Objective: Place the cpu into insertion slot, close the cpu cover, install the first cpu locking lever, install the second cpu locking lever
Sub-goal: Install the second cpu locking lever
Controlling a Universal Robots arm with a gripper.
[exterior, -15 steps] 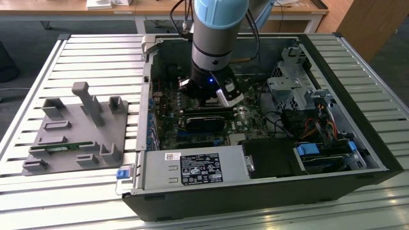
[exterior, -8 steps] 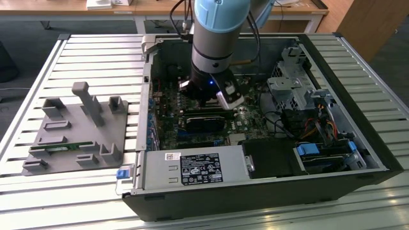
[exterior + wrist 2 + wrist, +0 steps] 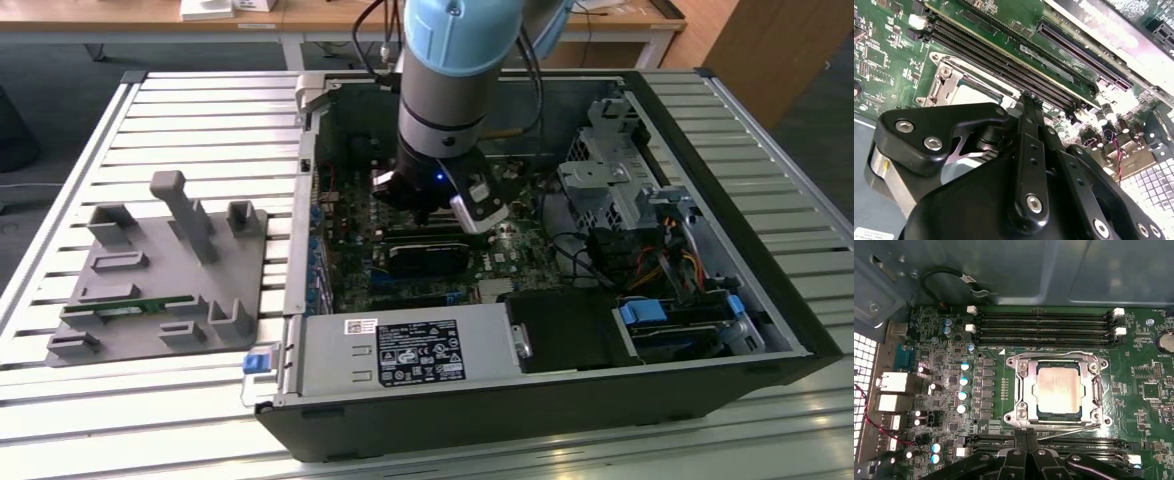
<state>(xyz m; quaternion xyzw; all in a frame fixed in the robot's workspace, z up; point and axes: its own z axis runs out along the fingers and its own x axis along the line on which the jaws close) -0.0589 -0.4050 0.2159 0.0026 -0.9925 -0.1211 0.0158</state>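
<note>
Pressed together at their tips, the fingers of the gripper (image 3: pixel 1026 436) pinch nothing and hover just beside the insertion slot (image 3: pixel 1059 390), at the edge where a thin locking lever (image 3: pixel 1069 429) lies. Within that slot the cpu (image 3: pixel 1058 389) sits flat, with the cpu cover (image 3: pixel 1024 385) closed around it. From here, the tips could slip off the springy lever and strike the memory slots (image 3: pixel 1044 322) beyond the socket, or scrape the green board (image 3: pixel 1134 390).
</note>
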